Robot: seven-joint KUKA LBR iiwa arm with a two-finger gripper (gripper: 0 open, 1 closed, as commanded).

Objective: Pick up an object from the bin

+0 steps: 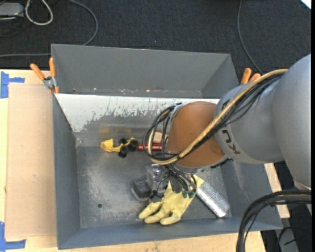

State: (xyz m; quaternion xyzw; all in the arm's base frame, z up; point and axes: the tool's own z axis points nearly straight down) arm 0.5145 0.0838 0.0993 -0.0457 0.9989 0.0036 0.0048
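Note:
My gripper (158,178) hangs low over the front middle of the bin, below the arm's orange cover. It sits directly above the cuff end of a yellow rubber glove (165,209), which lies flat near the front wall. A small dark grey lump (140,189) rests on the floor just left of the gripper. A silver textured bar (213,200) lies at an angle to the right of the glove, its upper end hidden under the arm.
A small yellow toy vehicle with black wheels lies beside a red bar near the back slope, to the upper left of the gripper. The arm and its cables cover the bin's right half. Bare floor shows at the front left.

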